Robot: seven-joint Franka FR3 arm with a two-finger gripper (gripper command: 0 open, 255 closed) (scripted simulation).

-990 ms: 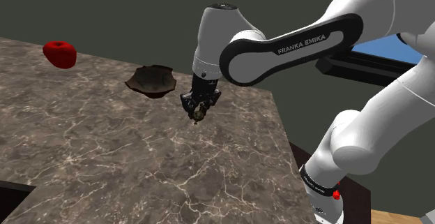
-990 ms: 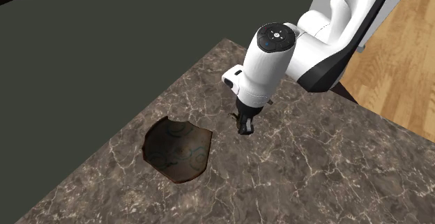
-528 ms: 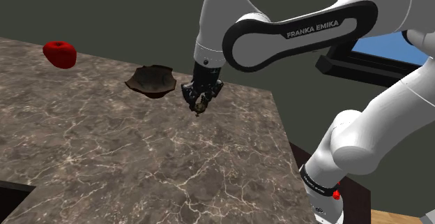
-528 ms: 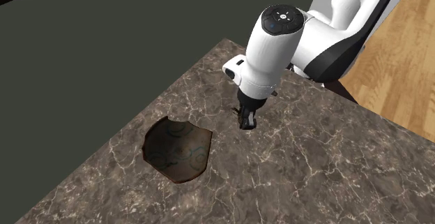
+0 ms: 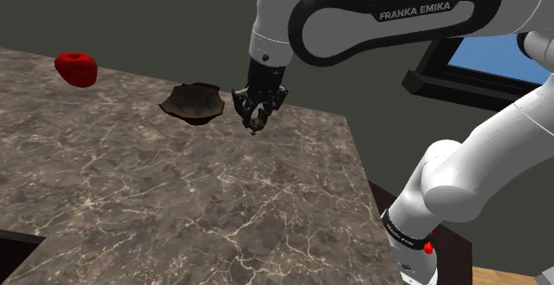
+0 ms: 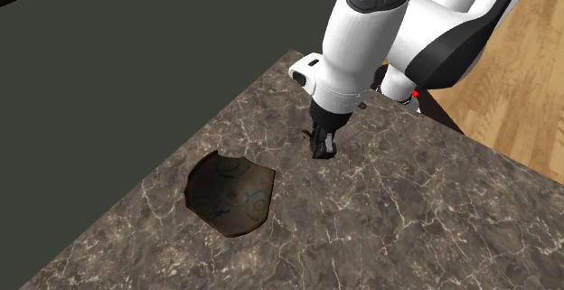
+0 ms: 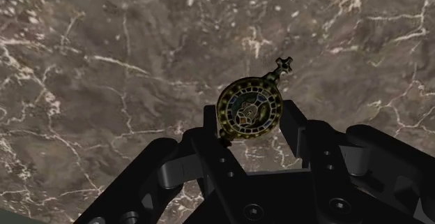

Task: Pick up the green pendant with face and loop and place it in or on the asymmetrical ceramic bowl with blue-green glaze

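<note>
Shoulder view, room: behind the bowl we see a plain dark wall, and well off to the bowl's right a dark-framed blue pane [image 5: 497, 57].
Surface: the brown, white-veined marble counter [image 5: 178, 203] carries the bowl; in the second exterior view a wooden floor [image 6: 515, 80] shows past the counter edge farthest from the bowl.
Arm: the white Franka arm [image 5: 391, 21] reaches down just to the bowl's right in the shoulder view.
Bowl: the dark brown, uneven-rimmed bowl with faint blue-green swirls inside [image 6: 230, 193] sits upright and holds nothing that we can see.
Red thing: a lumpy red object [image 5: 76, 67] lies well apart from the bowl, on its left in the shoulder view.
Gripper: the black two-finger gripper [image 7: 251, 116] is narrowed onto the pendant, clasping its disc from both sides.
Pendant: the round olive-gold pendant with a dark greenish centre and small end loop [image 7: 249, 109] hangs clear of the counter, near the bowl's rim but not over it; its loop end points away from the palm.
Deciding relation: we judge the carry must run from the bowl's right side, as the shoulder view has it, across to above its hollow.
</note>
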